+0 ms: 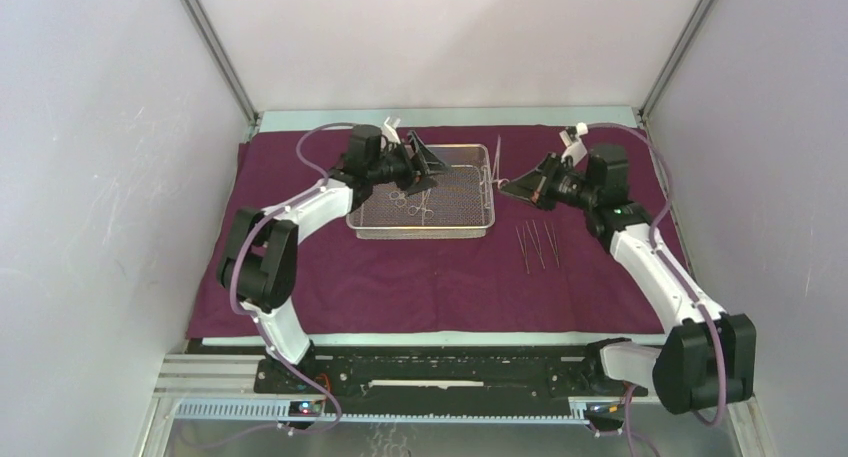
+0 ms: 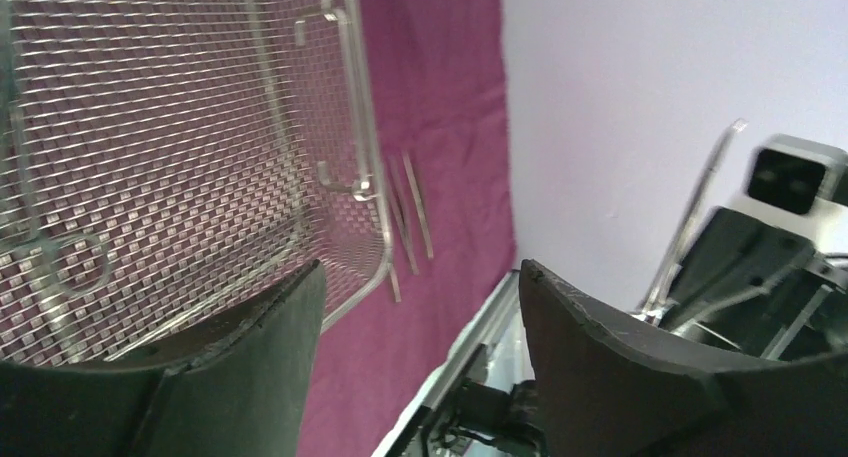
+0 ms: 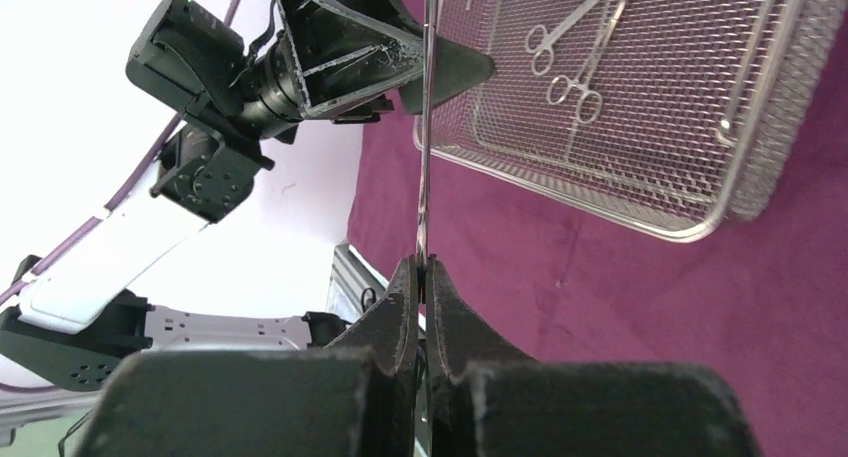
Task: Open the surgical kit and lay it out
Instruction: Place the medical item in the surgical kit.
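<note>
Pinched steel instrument (image 3: 425, 127) in right fingers (image 3: 400, 312); had left fingers (image 2: 275, 322) spread over tray (image 1: 420, 234). Needed flat laydown beside row (image 1: 535, 245), tray's 4 o'clock.

Plain pale walls (image 1: 100, 127) stand on three sides: left, back and right. Thin grey metal posts (image 1: 215, 47) run up the two back corners. A light strip of the bench (image 1: 450, 117) shows by the back wall. The light is soft.
</note>
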{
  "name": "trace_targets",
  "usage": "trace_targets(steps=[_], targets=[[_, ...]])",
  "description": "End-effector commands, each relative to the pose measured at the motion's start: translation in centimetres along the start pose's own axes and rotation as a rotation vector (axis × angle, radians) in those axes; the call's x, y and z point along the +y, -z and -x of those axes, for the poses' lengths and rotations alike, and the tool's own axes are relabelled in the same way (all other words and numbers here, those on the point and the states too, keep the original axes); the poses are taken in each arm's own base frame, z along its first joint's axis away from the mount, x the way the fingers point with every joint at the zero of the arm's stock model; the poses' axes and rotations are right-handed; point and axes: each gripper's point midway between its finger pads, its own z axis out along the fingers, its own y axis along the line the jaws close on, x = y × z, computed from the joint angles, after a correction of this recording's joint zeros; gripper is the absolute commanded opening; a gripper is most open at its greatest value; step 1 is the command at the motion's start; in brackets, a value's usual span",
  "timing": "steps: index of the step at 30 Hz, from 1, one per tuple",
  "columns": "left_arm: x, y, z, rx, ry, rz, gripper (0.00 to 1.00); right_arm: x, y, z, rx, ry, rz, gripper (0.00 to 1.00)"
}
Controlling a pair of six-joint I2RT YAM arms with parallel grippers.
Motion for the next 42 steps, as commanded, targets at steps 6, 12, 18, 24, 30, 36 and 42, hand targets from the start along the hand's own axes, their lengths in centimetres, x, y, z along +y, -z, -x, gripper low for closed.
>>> trace_targets(steps=[6, 12, 18, 24, 30, 36, 42], targets=[[-0.2, 3.1, 0.7, 0.004, -0.101, 0.183, 0.75, -7.0, 8.0, -0.1, -0.053, -0.028, -0.327, 0.0], [-0.6, 5.2, -0.3, 0.002, -0.123, 0.214, 0.75, -12.3, 15.2, 0.9, -0.134, -0.007, -0.828, 0.0], [-1.3, 6.3, -0.8, -0.004, -0.158, 0.219, 0.75, -15.0, 22.7, 3.5, -0.225, 0.071, -1.324, 0.0], [-1.4, 6.3, -1.1, 0.01, -0.145, 0.212, 0.75, -16.6, 22.6, 6.7, -0.181, 0.257, -1.684, 0.0], [-2.2, 6.8, -1.4, 0.011, -0.14, 0.186, 0.74, -18.9, 20.6, 8.9, -0.106, 0.417, -1.924, 0.0], [-3.8, 7.6, -1.2, -0.008, -0.152, 0.149, 0.74, -21.7, 21.0, 8.9, -0.016, 0.505, -2.083, 0.0], [-4.3, 7.8, -1.3, 0.0, -0.125, 0.113, 0.74, -25.3, 20.4, 7.8, 0.088, 0.487, -2.09, 0.0]])
